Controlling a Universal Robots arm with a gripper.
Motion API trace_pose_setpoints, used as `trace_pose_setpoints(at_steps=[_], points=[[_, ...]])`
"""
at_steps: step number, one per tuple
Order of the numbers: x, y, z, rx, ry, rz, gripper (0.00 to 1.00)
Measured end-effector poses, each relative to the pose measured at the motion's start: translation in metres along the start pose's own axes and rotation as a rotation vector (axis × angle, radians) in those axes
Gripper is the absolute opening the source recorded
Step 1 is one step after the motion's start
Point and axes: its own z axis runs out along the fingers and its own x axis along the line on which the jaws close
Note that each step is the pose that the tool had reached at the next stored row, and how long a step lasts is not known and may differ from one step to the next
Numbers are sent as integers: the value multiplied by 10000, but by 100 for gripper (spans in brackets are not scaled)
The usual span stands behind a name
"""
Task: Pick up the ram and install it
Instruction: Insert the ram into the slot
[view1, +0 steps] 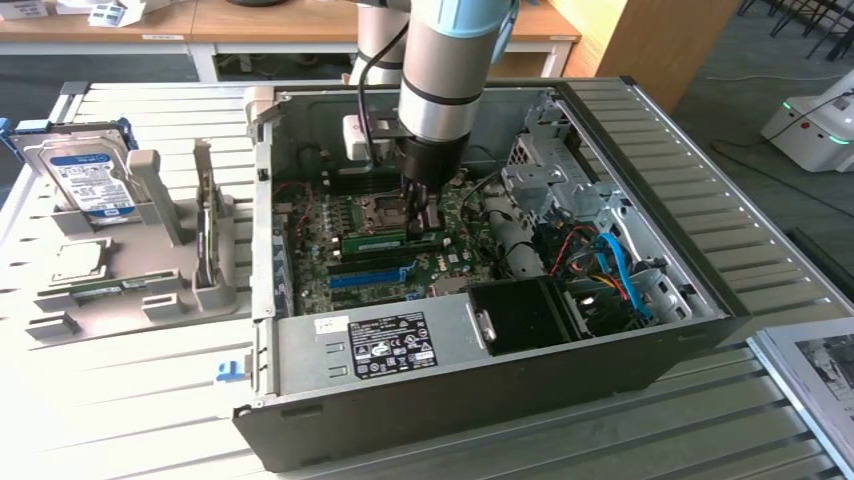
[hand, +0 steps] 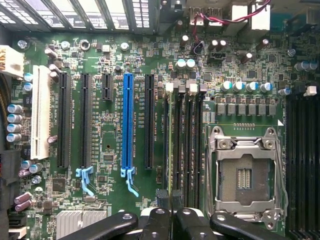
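Green ram (view1: 387, 241) (hand: 172, 145) sits edge-up along a memory slot on the circuit board (hand: 110, 100), pinched between the gripper's (view1: 427, 225) (hand: 170, 210) nearly closed fingers. The walls of the open black computer case (view1: 467, 400) and a power supply (view1: 387, 340) crowd the arm. Beside the case, a grey rack (view1: 200, 290) holds a hard drive (view1: 87, 180).

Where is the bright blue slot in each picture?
Exterior view: the blue slot lies inside the open computer case, to the exterior view's left of the black fan box.
Wrist view: the blue slot runs between two long black slots.
Shared landmark: the silver processor socket.
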Motion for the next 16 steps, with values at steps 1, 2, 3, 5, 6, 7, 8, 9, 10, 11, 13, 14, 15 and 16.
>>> trace_pose_setpoints(at_steps=[1,2,3,5,6,7,8,9,10,11,13,14,15,16], points=[[0,0,3,0,0,0,12],[0,0,8,0,1,0,12],[0,0,12,0,0,0,12],[1,0,20,-1,1,0,12],[1,0,25,0,0,1,12],[1,-1,28,-1,1,0,12],[1,-1,32,-1,1,1,12],[1,-1,37,0,1,0,12],[1,-1,40,0,1,0,12],[2,-1,44,-1,1,0,12],[2,-2,51,0,1,0,12],[2,-2,54,-1,1,1,12],[2,-2,54,-1,2,0,12],[2,-2,54,-1,2,0,12]])
